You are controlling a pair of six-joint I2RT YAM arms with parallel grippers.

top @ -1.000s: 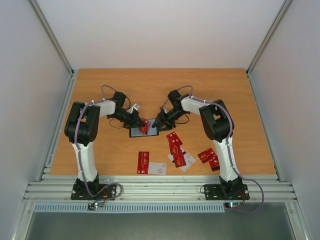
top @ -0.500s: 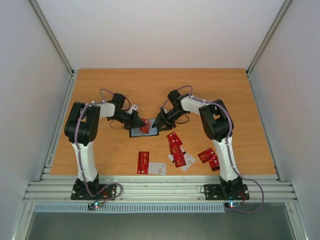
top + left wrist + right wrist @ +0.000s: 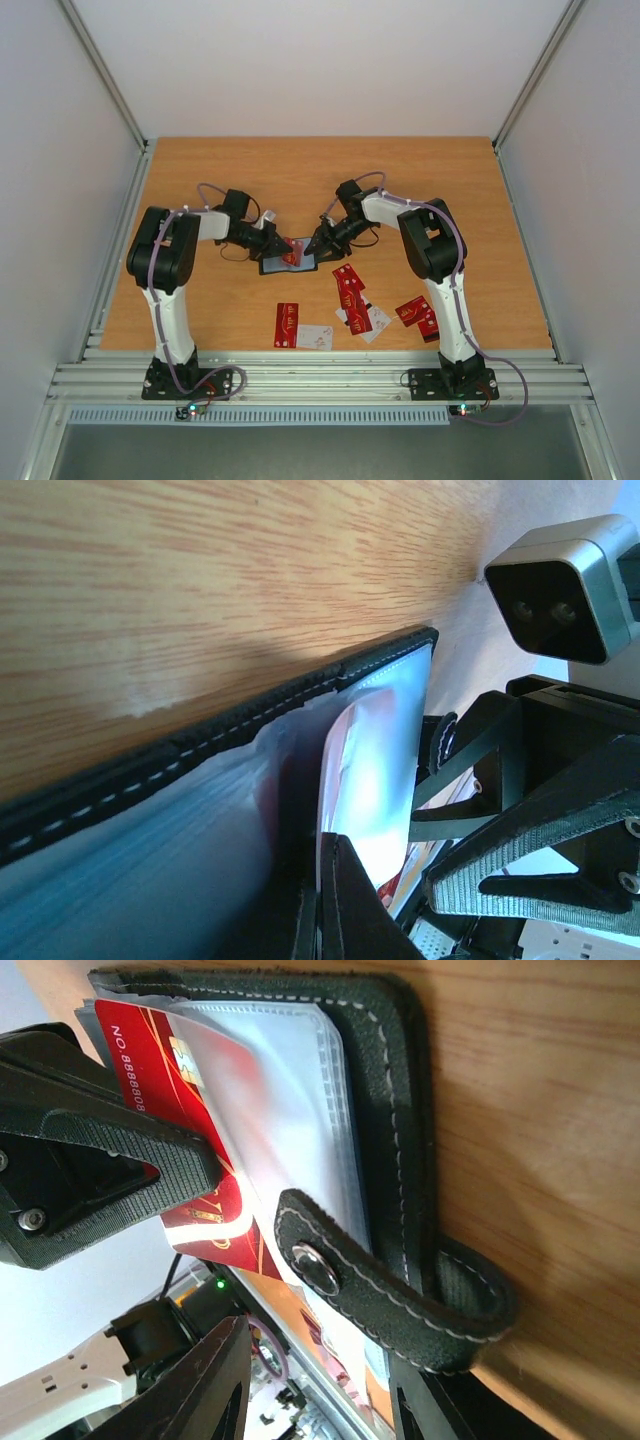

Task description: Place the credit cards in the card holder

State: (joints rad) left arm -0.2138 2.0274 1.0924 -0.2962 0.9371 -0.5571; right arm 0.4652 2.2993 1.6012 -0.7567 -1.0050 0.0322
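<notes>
Left gripper and right gripper crowd the card holder, and the red card pinched in the left one fills the gap between them. Loose credit cards litter the near-right bit, but the far half of the table is wide open.

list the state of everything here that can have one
left gripper, shut on the red card
right gripper, open, at the snap tab
red card, pinched, against the clear pockets, not fully in
card holder, open, flat on the table
snap tab, unfastened
loose cards, flat on the table, outside the holder
</notes>
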